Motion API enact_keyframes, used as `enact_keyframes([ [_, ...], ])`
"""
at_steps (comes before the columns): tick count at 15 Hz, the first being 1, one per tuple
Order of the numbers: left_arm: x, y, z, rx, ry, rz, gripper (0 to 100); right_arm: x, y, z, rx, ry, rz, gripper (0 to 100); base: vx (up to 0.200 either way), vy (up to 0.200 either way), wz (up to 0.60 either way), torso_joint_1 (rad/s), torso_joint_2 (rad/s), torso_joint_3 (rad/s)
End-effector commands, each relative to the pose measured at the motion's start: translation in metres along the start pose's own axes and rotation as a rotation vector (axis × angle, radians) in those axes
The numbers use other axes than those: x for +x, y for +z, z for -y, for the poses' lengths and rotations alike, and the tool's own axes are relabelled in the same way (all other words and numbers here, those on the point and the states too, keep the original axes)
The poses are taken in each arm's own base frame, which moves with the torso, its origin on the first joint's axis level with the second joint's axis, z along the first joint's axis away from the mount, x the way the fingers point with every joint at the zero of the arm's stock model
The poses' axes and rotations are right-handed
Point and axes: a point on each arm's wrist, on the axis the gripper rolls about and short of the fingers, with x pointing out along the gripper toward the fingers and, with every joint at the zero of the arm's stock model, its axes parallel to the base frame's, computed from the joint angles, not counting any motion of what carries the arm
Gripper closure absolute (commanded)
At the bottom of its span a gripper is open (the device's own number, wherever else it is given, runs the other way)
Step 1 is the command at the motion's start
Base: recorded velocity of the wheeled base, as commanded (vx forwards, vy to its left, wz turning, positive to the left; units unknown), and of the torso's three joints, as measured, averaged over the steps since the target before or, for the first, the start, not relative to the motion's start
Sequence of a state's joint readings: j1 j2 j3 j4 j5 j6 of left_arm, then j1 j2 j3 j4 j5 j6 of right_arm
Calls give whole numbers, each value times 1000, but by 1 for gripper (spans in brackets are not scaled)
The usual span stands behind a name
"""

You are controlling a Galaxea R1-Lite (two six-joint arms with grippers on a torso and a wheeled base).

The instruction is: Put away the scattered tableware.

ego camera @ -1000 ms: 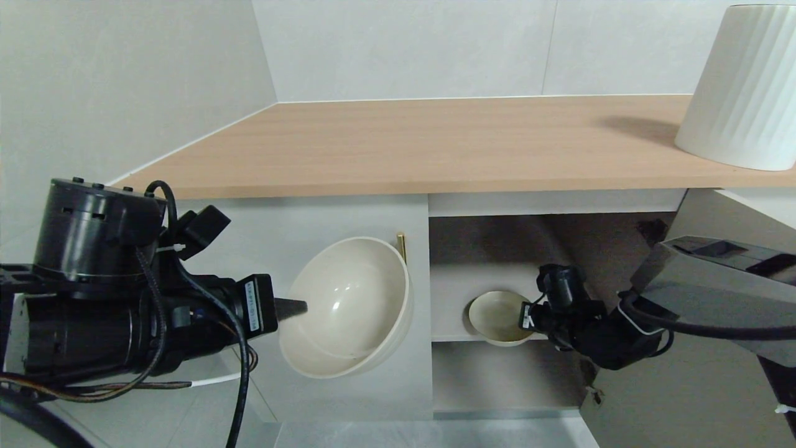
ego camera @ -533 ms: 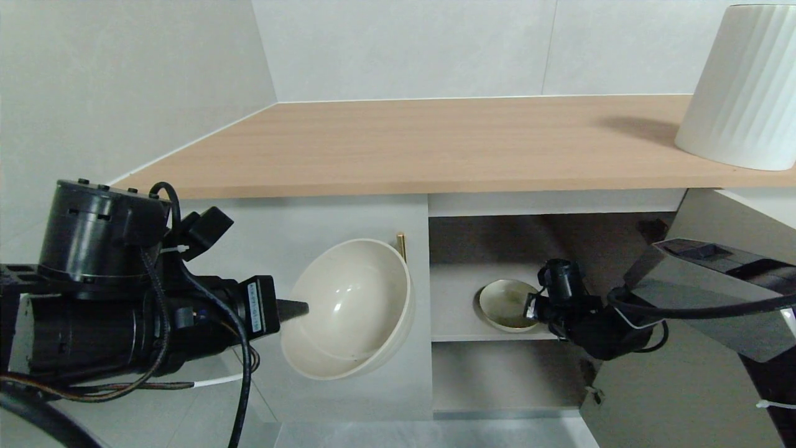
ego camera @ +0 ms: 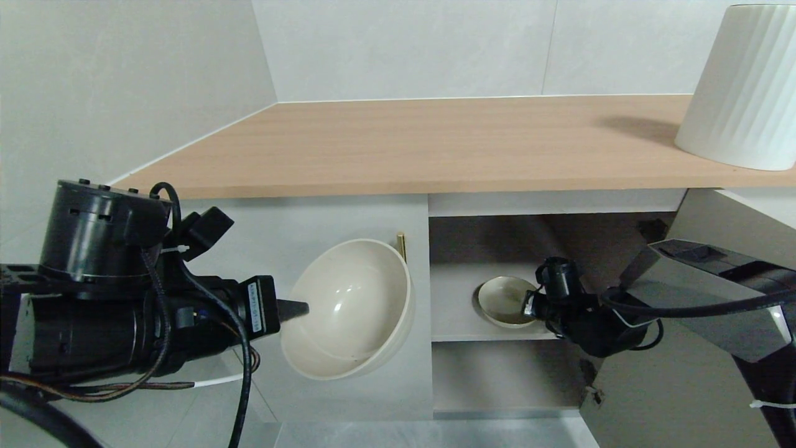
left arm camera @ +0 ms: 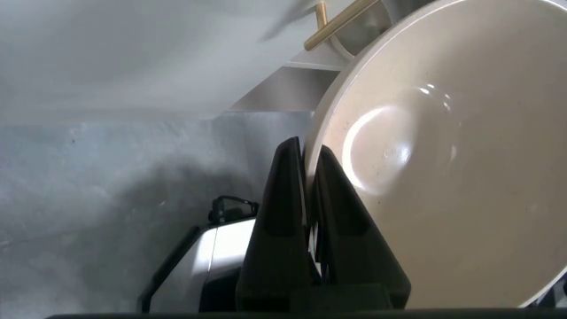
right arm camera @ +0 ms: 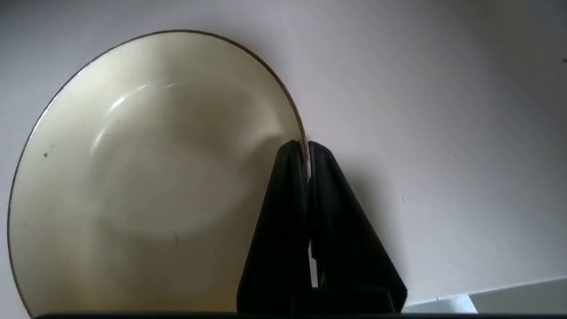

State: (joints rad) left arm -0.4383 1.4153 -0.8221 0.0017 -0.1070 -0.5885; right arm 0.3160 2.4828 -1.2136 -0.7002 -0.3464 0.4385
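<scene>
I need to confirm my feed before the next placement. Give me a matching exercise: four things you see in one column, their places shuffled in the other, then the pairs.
Things
1. large bowl
2. small dish
3. white ribbed shade
4. gold handle

Places
A. standing on the wooden countertop
B. on the closed cabinet door, just behind the bowl's rim
C. held by its rim in the left gripper, in front of that door
D. at the shelf inside the open compartment, rim in the right gripper

Pairs: 1-C, 2-D, 3-A, 4-B
</scene>
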Motion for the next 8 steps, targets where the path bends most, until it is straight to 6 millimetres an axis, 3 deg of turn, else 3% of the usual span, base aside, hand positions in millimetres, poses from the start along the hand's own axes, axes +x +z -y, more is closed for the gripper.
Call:
enact_keyframes([
  [1, 1, 0, 0, 0, 0, -2, 100, 1, 0, 0, 1, 1, 3, 0, 0, 0, 0, 0, 0, 0],
  [5, 2, -1, 0, 0, 2, -7, 100, 1, 5, -2, 30, 9, 18, 0, 0, 0, 0, 0, 0, 0],
  [8, 10, -1, 0, 0, 13, -27, 100, -16, 18, -3, 61, 26, 26, 0, 0, 0, 0, 0, 0, 0],
])
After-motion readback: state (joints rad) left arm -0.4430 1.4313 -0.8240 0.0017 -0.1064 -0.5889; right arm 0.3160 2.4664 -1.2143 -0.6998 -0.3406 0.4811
